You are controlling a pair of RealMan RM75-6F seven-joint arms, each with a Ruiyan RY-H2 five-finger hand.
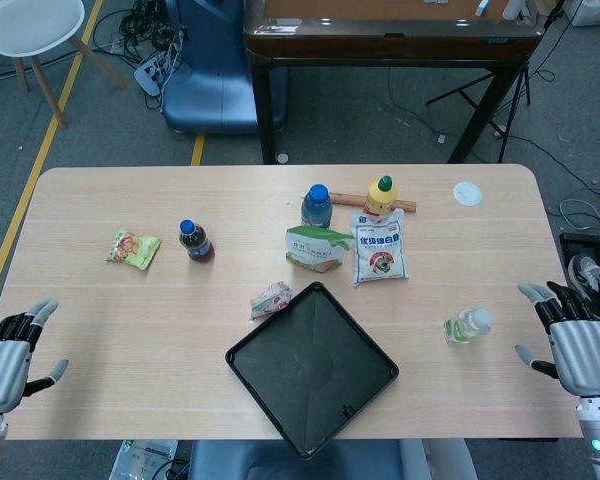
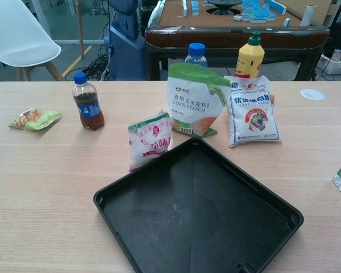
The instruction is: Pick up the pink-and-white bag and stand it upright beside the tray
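Two open hands wait at the desk's near corners: left hand point(image 1: 10, 350), right hand point(image 1: 575, 340). Pink-and-white bag point(image 2: 150, 147) stands upright touching the black tray point(image 2: 119, 199)'s far-left edge, nearer the left hand.

Lab: floor cables point(image 1: 145, 30), taped lines point(image 1: 55, 120).

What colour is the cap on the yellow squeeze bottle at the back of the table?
Green. The yellow plastic squeeze bottle has a green cap, clearest in the chest view.
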